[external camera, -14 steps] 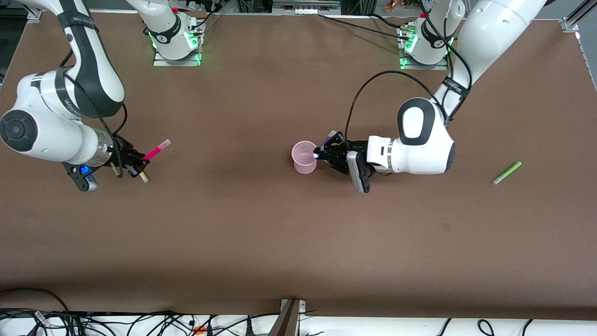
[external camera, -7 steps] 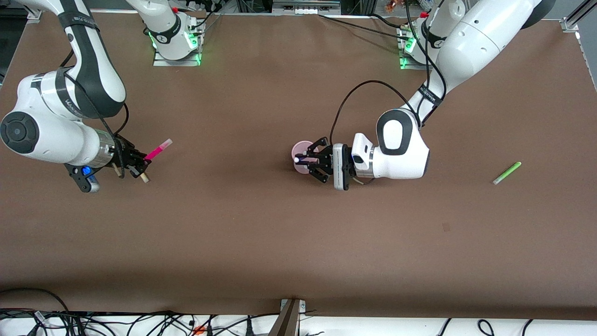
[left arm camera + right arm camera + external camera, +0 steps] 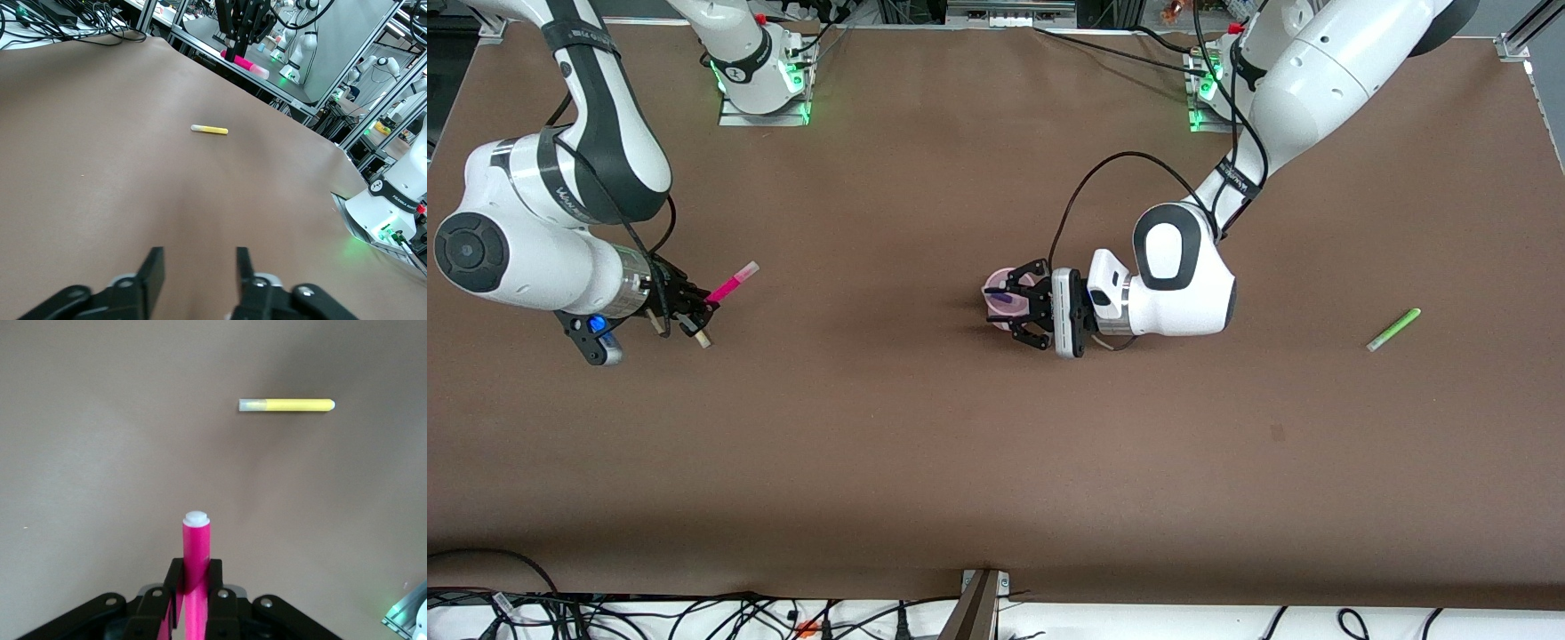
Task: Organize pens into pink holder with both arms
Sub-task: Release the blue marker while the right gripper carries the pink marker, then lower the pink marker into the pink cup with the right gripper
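The pink holder [image 3: 996,286] stands mid-table with the dark purple pen [image 3: 1000,298] inside it. My left gripper [image 3: 1018,305] is open over the holder and empty; its wrist view shows the open gripper [image 3: 198,263] with bare table between the fingers, and the holder is out of that view. My right gripper [image 3: 704,305] is shut on the magenta pen [image 3: 731,284] above the table at the right arm's end; its wrist view shows the gripper [image 3: 195,577] clamped on the pen [image 3: 197,543]. The yellow pen [image 3: 287,405] lies flat on the table, also in the left wrist view [image 3: 209,129]. The light green pen [image 3: 1393,329] lies at the left arm's end.
The brown table [image 3: 925,444] has the two arm bases [image 3: 760,76] along its edge farthest from the front camera. Cables [image 3: 694,613] run along the nearest edge.
My left gripper moved over the holder, opened and let the purple pen go into it. My right gripper with the magenta pen has barely moved.
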You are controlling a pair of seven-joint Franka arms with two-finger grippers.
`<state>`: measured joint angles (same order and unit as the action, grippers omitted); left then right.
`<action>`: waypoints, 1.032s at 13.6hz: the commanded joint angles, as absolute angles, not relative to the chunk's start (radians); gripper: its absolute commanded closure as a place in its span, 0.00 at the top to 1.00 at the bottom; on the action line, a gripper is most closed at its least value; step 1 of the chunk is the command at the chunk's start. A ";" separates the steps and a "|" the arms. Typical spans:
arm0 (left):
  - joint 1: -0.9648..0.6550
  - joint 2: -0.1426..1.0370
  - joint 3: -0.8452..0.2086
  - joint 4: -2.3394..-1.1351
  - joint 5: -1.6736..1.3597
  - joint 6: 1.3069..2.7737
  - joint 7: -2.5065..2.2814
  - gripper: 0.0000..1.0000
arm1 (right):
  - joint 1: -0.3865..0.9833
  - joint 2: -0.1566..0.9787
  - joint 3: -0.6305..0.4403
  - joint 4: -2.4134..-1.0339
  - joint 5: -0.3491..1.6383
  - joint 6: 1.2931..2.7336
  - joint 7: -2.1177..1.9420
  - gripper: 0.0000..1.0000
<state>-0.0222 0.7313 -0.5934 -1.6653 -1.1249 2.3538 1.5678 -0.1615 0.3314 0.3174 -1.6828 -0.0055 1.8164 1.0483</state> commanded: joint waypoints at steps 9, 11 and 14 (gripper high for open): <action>0.279 0.575 -0.584 -1.726 -0.728 2.004 1.167 1.00 | 0.066 0.376 0.319 -1.505 -0.076 1.769 1.389 0.00; 0.323 0.542 -0.581 -1.724 -0.549 1.889 0.969 1.00 | 0.185 0.422 0.319 -1.436 -0.243 1.760 1.410 0.00; 0.370 0.520 -0.578 -1.717 -0.228 1.786 0.683 1.00 | 0.339 0.474 0.316 -1.393 -0.366 1.775 1.563 0.00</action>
